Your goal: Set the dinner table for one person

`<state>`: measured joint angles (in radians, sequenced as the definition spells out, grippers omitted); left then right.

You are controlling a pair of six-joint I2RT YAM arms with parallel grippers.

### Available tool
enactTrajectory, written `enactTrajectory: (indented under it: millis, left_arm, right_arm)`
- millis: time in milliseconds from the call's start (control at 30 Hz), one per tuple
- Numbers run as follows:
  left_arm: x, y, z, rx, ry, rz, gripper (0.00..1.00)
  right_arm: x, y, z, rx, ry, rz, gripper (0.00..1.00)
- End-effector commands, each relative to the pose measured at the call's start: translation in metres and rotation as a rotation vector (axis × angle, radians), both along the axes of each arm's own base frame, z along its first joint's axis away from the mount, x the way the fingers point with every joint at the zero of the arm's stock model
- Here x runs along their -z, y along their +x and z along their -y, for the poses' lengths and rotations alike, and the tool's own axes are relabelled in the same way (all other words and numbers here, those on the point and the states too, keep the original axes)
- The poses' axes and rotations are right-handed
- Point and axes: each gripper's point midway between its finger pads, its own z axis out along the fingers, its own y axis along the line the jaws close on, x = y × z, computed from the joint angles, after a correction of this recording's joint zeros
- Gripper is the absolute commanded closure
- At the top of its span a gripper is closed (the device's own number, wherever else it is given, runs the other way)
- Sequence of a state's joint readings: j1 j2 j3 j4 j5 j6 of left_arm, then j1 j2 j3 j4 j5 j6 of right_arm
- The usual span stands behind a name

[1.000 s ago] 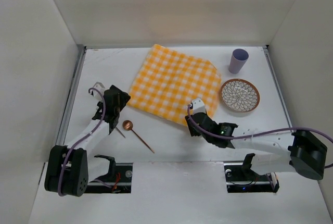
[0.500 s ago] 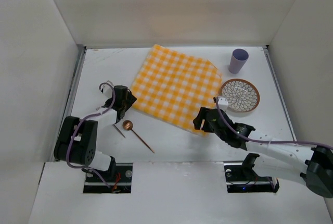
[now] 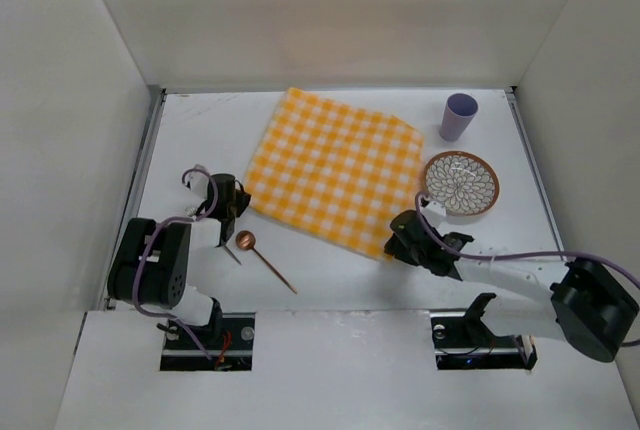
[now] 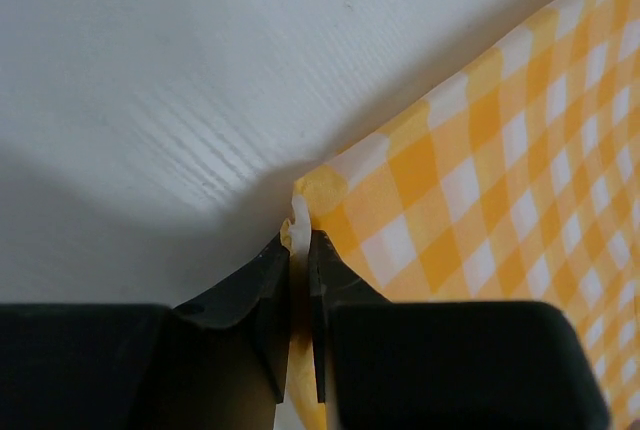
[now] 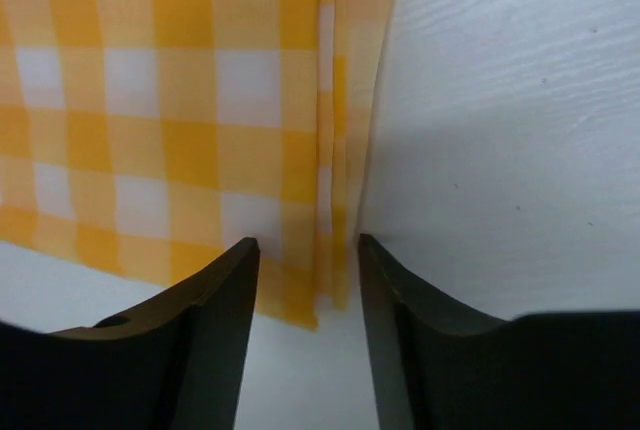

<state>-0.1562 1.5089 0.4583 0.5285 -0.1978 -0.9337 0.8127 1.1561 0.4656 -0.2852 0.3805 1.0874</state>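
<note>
Two grippers at the checked cloth (image 3: pixel 335 170) on the white dinner table (image 3: pixel 200 130)
The left gripper (image 4: pixel 300 250) is pinched tight on the cloth's left corner, while the right gripper (image 5: pixel 305 280) has its jaws apart, astride the folded edge at the near corner. The matte table spreads under and around the cloth, enclosed by plain white walls (image 3: pixel 300 10).

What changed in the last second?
The left gripper reached the left corner of the checked cloth and shut on it. The right gripper moved rightward to the near corner, jaws open astride the edge. The cup, plate and spoon stayed put.
</note>
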Motion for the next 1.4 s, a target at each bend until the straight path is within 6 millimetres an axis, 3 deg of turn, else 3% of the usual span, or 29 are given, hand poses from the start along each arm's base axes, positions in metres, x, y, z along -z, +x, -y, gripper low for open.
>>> enactTrajectory:
  millis: [0,33,100,233,333,433,567,700,867,1067,1200,1267,1367]
  left_arm:
    - [0.014,-0.024,-0.011,-0.029,0.001,-0.042,0.92]
    - [0.015,-0.027,-0.011,-0.027,-0.002,-0.042,0.91]
    - [0.012,-0.032,-0.009,-0.021,-0.005,-0.036,0.91]
    - [0.006,-0.041,-0.005,-0.003,-0.001,-0.035,0.91]
    - [0.002,-0.050,0.000,0.025,0.015,-0.057,0.90]
    - [-0.002,-0.056,0.003,0.048,0.029,-0.057,0.89]
    - [-0.001,-0.060,0.006,0.068,0.047,-0.070,0.89]
    - [0.006,-0.065,0.024,0.129,0.056,-0.091,0.89]
    - [0.006,-0.079,0.030,0.144,0.087,-0.105,0.89]
    - [-0.009,-0.099,0.031,0.168,0.156,-0.104,0.88]
    - [-0.012,-0.105,0.034,0.189,0.166,-0.108,0.83]
    - [-0.014,-0.105,0.033,0.190,0.168,-0.100,0.76]
    - [-0.026,-0.104,0.031,0.185,0.172,-0.073,0.73]
  right_arm:
    - [-0.002,0.019,-0.015,-0.007,0.062,0.006,0.60]
    - [-0.006,0.032,-0.015,0.002,0.071,0.027,0.70]
    - [-0.012,0.057,-0.007,0.025,0.052,0.067,0.81]
    - [-0.027,0.113,0.017,0.085,-0.012,0.136,0.90]
    - [-0.039,0.136,0.027,0.112,-0.019,0.167,0.96]
    - [-0.043,0.131,0.033,0.117,-0.025,0.180,0.97]
    - [-0.028,0.104,0.045,0.122,-0.039,0.147,0.97]
    - [-0.024,0.085,0.057,0.148,-0.023,0.141,0.98]
    - [-0.029,0.072,0.063,0.158,-0.011,0.142,0.98]
    - [-0.026,0.060,0.075,0.181,-0.005,0.133,0.96]
    - [-0.028,0.056,0.080,0.188,0.007,0.138,0.96]
    - [-0.029,0.054,0.082,0.190,0.002,0.142,0.92]
    - [-0.037,0.054,0.085,0.195,-0.006,0.168,0.68]
